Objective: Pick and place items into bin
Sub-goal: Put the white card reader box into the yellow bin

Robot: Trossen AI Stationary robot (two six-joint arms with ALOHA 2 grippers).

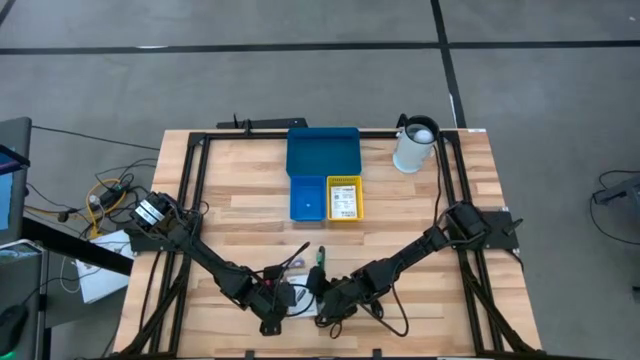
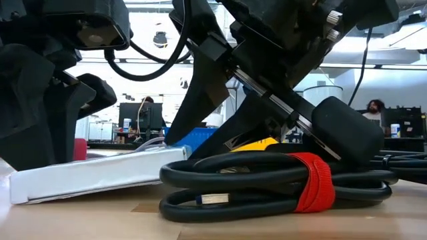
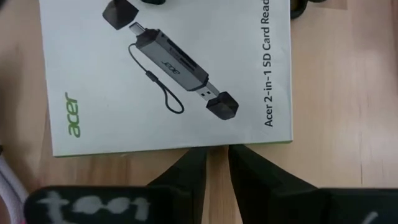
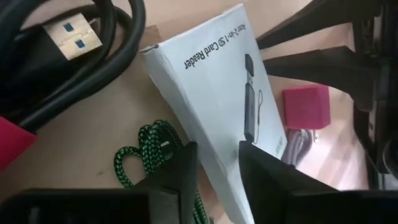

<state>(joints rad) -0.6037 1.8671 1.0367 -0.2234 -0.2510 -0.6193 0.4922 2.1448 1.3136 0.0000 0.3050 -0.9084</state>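
Note:
A white card-reader box lies near the table's near edge, between my two grippers. In the low view the box slopes up toward its right end. My right gripper is closing on one long edge of the box. My left gripper has its fingers a narrow gap apart, with their tips at the box's opposite edge and bare wood between them. Beside the box lie a coiled black cable with a red strap, a green braided cord and a pink-red block. The bin stands at the table's far middle. My left gripper has its fingertips right at the box's edge, slanting down from the table's left; I cannot tell whether they touch it. My right gripper is closing on the box's long edge between its two fingers, slanting down from the table's right. One finger is at the plain side, the other at the printed face. That edge is raised while the far edge rests on the table.
A white pitcher stands at the far right. The bin's small blue and yellow compartments lie nearer than its wide tray. The cable coil lies close on the right gripper's side. A black frame borders the table.

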